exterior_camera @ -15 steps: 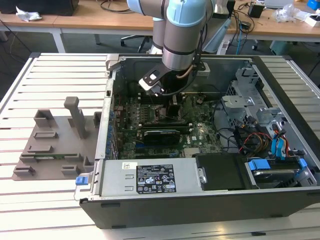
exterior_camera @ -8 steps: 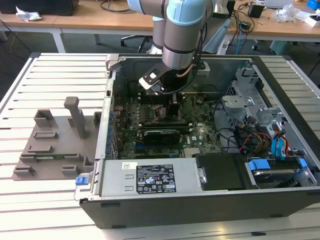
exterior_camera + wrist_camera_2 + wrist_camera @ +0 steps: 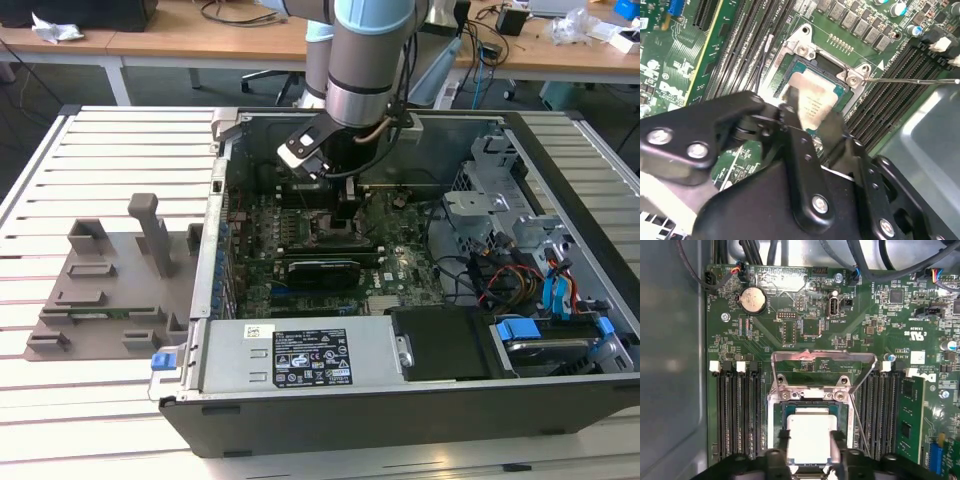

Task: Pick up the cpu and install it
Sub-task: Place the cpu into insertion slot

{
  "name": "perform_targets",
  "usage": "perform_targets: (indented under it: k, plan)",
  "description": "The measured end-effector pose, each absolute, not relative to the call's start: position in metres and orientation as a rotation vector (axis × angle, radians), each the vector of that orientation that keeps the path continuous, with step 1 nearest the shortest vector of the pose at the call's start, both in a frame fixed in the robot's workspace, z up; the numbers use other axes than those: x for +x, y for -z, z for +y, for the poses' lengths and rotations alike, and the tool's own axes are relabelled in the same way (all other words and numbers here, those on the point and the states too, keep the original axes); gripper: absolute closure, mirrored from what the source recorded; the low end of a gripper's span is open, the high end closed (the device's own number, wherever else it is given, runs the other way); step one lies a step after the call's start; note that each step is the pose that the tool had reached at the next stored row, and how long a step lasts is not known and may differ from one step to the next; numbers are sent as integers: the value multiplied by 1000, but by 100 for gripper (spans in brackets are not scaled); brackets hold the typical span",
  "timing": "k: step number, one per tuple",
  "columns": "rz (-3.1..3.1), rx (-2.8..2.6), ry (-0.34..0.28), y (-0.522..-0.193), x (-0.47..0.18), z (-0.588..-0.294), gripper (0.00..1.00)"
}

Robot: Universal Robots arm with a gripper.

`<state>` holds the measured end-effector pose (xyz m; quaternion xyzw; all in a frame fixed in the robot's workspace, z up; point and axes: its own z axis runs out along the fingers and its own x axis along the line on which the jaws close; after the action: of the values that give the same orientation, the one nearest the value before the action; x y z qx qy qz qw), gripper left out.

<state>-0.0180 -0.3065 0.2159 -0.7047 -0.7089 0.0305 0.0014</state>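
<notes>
The cpu [image 3: 810, 427], a small square chip with a silvery lid, lies level within the open socket frame [image 3: 777, 390] on the green motherboard [image 3: 880, 330]. The frame's load plate [image 3: 822, 357] is swung up. My gripper [image 3: 811, 445] has one black finger at each side of the cpu and is closing on it. The second wrist view shows the cpu [image 3: 815, 95] between the fingers [image 3: 790, 107]. In the exterior view my gripper [image 3: 347, 215] reaches down into the open computer case [image 3: 400, 400].
Memory slots [image 3: 737, 410] flank the socket on both sides, and a thin lever wire [image 3: 910, 80] sticks out beside it. A grey plastic fixture [image 3: 110, 290] lies on the slatted table at the exterior view's left. A drive cage and cables [image 3: 520, 260] fill the case's right.
</notes>
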Motion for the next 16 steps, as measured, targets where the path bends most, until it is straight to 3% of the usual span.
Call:
perform_targets:
  k: [3,7,16]
  plan:
    - [-2225,-2212,-96,-221,-18,-307,65]
    - [-2225,-2212,-96,-233,-18,-306,89]
    - [-2225,-2212,-96,-251,-18,-306,89]
